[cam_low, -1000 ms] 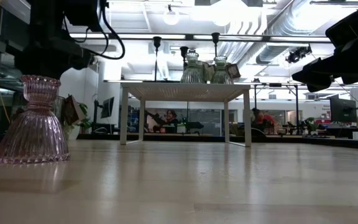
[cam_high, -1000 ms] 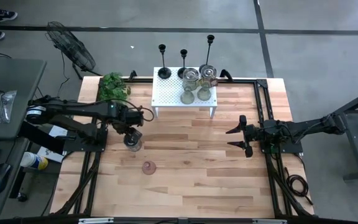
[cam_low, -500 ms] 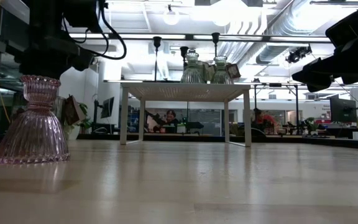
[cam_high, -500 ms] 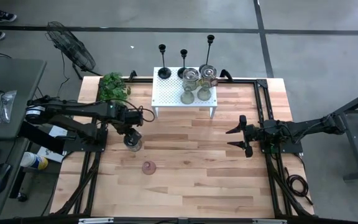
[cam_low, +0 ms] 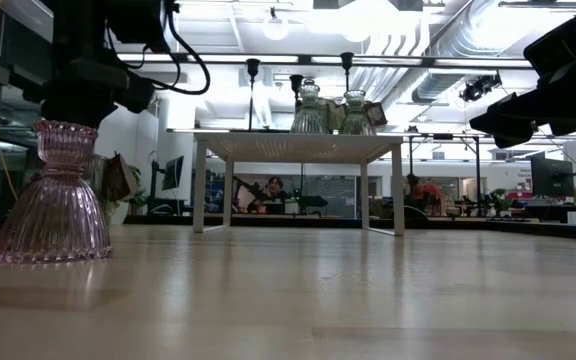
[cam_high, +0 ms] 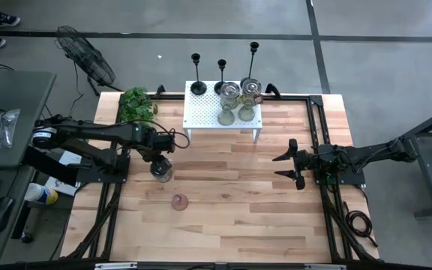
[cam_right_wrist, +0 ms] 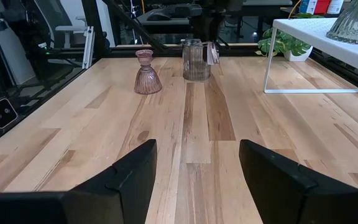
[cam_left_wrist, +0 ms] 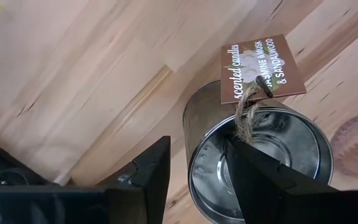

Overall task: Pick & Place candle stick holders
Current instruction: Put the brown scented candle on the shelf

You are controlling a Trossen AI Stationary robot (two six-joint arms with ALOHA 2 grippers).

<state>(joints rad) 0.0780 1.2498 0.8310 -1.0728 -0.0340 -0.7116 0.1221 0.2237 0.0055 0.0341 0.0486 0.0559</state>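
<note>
A silver tin holder with a brown tag (cam_left_wrist: 291,146) stands upright on the table (cam_high: 161,174) and also shows in the right wrist view (cam_right_wrist: 194,62). My left gripper (cam_left_wrist: 196,142) is open just above it (cam_high: 160,159), one finger over its inside and one outside its rim. A pinkish glass holder (cam_high: 179,202) stands on its wide base nearer the front (cam_low: 53,200). Three tall black candlesticks (cam_high: 221,75) and several glass holders (cam_high: 231,94) stand on the white shelf (cam_high: 205,116). My right gripper (cam_high: 286,166) is open and empty at the table's right.
A green leafy plant (cam_high: 137,103) stands at the far left corner, beside the shelf. Black frame rails (cam_high: 317,120) run along the table's sides. Bare wood (cam_high: 231,202) lies between the two arms and toward the near edge. People sit in the room behind (cam_low: 273,185).
My left gripper has moved a little lower above the tin. The tin and the pinkish holder have stayed in place.
</note>
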